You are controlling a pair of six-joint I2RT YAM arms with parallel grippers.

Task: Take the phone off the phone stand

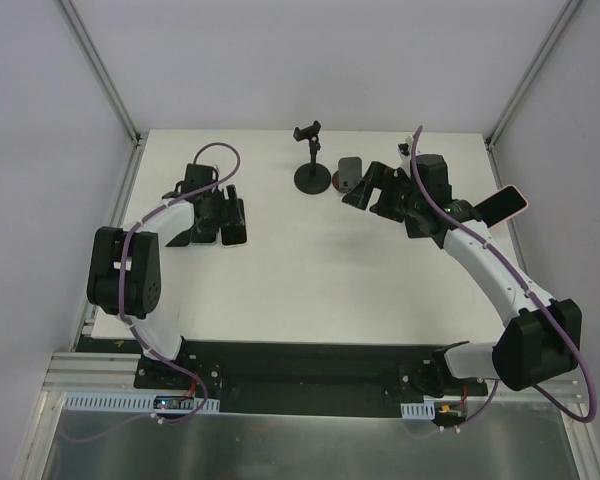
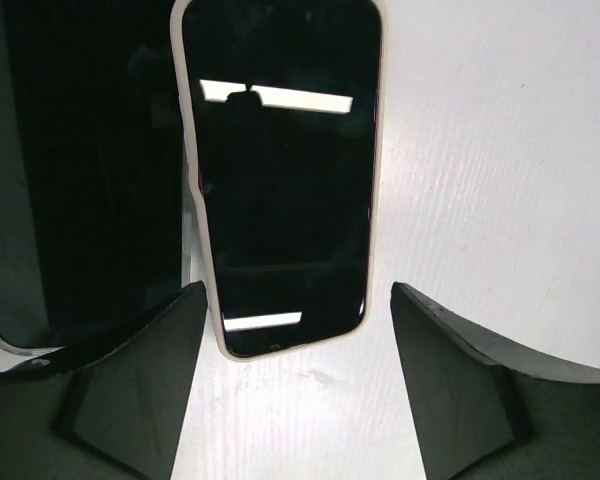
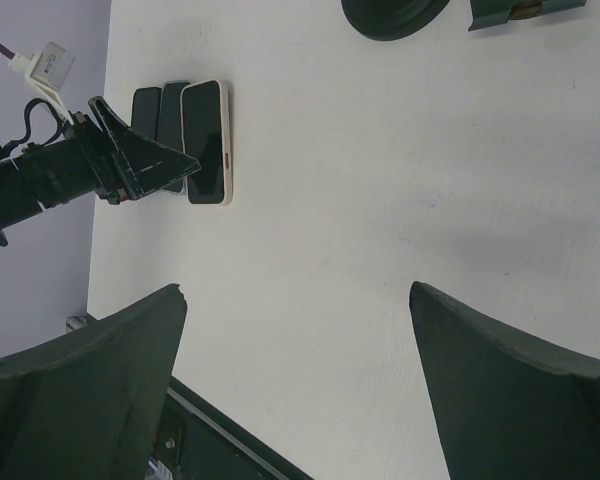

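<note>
Looks like the closing step: put-down and let-go, with removal itself judged done. Finds the phone (image 2: 280, 180) flat on the bench (image 1: 310, 280), screen up in a pale case, well apart from the phone stand (image 1: 313, 165). Finds nothing held in the clamp (image 1: 306, 131) atop that stand. Places the phone on the left part of the bench, just beside a second dark phone (image 2: 90, 170).

Shows the left end effector (image 2: 298, 290) low over the near end of the phone, fingers (image 2: 140, 390) spread to either side of the case and gripping nothing. Leaves bare bench visible on the right side; sits tight against the case edge on the left, contact there impossible to tell.

Calls next, probably, for a straight lift of the left wrist, up and back toward the base. Requires care not to drag that left finger along the case or nudge the neighbouring phone.

Has the left arm folded at the elbow, reaching forward, wrist pitched down at the bench. Has the right arm stretched forward and curled inward, with the right end effector (image 3: 298, 290) near the stand's base, spread wide, empty, over bare bench.
</note>
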